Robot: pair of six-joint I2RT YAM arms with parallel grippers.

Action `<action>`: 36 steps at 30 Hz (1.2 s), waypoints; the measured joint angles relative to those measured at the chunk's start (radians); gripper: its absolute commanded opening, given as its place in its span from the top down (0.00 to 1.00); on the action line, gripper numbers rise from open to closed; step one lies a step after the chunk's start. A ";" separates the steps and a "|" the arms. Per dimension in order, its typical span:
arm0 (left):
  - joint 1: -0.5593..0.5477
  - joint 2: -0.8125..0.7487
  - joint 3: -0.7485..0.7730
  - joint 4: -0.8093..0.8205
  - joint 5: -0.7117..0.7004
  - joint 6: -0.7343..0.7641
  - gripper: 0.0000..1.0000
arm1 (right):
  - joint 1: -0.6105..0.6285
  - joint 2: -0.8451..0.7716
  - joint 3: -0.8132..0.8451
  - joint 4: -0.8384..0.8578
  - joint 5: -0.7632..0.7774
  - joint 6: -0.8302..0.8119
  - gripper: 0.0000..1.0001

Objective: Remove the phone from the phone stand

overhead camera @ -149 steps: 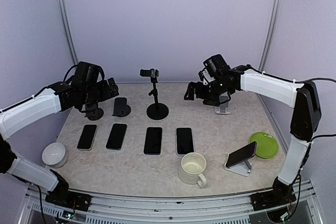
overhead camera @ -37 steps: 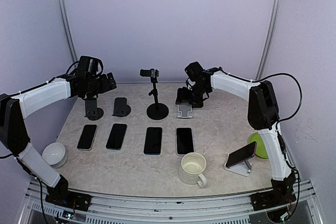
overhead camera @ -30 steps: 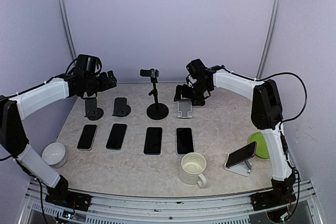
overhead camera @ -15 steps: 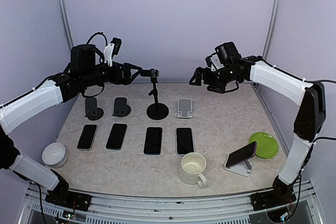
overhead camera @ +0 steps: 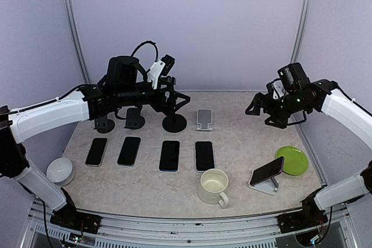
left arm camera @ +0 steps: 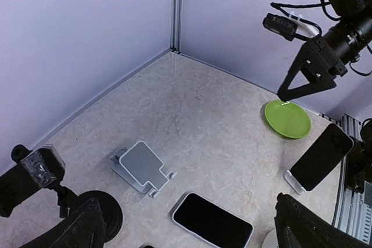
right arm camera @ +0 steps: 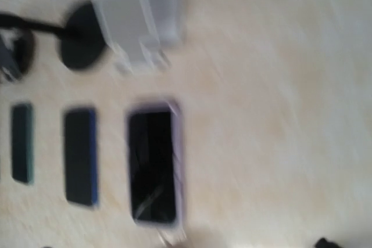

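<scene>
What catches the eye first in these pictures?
Both arms hang above the table, the left gripper over the back middle and the right gripper at the right, each open and empty. One phone leans on a white stand at the near right, beside a green plate; four other phones lie flat in a row.

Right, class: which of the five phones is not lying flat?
The phone at the front right, beside the green plate: it leans tilted on a white stand; the other four lie flat in a row.
</scene>
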 measured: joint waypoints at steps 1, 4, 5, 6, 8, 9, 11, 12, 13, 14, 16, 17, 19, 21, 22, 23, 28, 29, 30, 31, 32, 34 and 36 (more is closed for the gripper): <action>-0.008 0.010 0.001 0.002 -0.008 0.002 0.01 | 0.000 -0.027 -0.029 -0.023 0.000 0.014 0.04; -0.033 0.037 0.002 0.003 -0.026 0.010 0.01 | 0.000 -0.114 -0.121 -0.108 0.002 0.062 0.05; -0.040 0.047 0.003 0.004 -0.032 0.011 0.01 | 0.000 -0.137 -0.139 -0.132 0.002 0.075 0.05; -0.046 0.055 0.003 0.006 -0.036 0.013 0.01 | 0.000 -0.170 -0.161 -0.168 0.004 0.095 0.06; -0.056 0.069 0.005 0.013 -0.040 0.017 0.01 | 0.000 -0.229 -0.185 -0.227 0.006 0.121 0.07; -0.060 0.076 0.006 0.015 -0.041 0.018 0.01 | 0.000 -0.253 -0.193 -0.250 0.007 0.131 0.08; -0.070 0.095 0.014 0.017 -0.043 0.024 0.01 | 0.000 -0.309 -0.211 -0.305 0.009 0.158 0.10; -0.074 0.103 0.019 0.018 -0.042 0.027 0.01 | 0.000 -0.333 -0.221 -0.333 0.010 0.171 0.12; -0.078 0.113 0.024 0.019 -0.042 0.031 0.01 | 0.000 -0.356 -0.230 -0.361 0.011 0.184 0.14; -0.081 0.123 0.032 0.018 -0.042 0.035 0.01 | 0.000 -0.375 -0.241 -0.388 0.012 0.198 0.17; -0.085 0.143 0.046 0.020 -0.042 0.040 0.01 | 0.000 -0.409 -0.263 -0.428 0.015 0.222 0.24; -0.086 0.151 0.052 0.020 -0.041 0.042 0.01 | 0.000 -0.426 -0.277 -0.448 0.015 0.238 0.28; -0.088 0.168 0.063 0.025 -0.038 0.045 0.01 | 0.000 -0.456 -0.310 -0.468 0.014 0.265 0.35; -0.088 0.185 0.076 0.026 -0.034 0.048 0.01 | 0.000 -0.468 -0.345 -0.467 0.003 0.286 0.41; -0.088 0.194 0.085 0.026 -0.032 0.051 0.01 | 0.000 -0.470 -0.359 -0.467 -0.001 0.294 0.45; -0.088 0.203 0.093 0.026 -0.031 0.055 0.01 | 0.000 -0.471 -0.374 -0.462 -0.006 0.305 0.48; -0.088 0.220 0.113 0.024 -0.029 0.070 0.01 | 0.000 -0.452 -0.396 -0.414 -0.021 0.342 0.59; -0.088 0.222 0.116 0.025 -0.029 0.072 0.01 | 0.000 -0.449 -0.396 -0.402 -0.024 0.345 0.61; -0.088 0.224 0.119 0.026 -0.030 0.074 0.01 | 0.000 -0.445 -0.396 -0.389 -0.026 0.348 0.63; -0.088 0.224 0.120 0.025 -0.030 0.076 0.01 | 0.000 -0.440 -0.396 -0.377 -0.029 0.351 0.66; -0.088 0.225 0.120 0.025 -0.030 0.077 0.01 | 0.000 -0.435 -0.396 -0.366 -0.031 0.354 0.70; -0.087 0.226 0.120 0.025 -0.030 0.080 0.01 | 0.000 -0.425 -0.396 -0.348 -0.034 0.357 0.75; -0.087 0.226 0.120 0.025 -0.030 0.081 0.01 | 0.000 -0.411 -0.396 -0.337 -0.035 0.360 0.82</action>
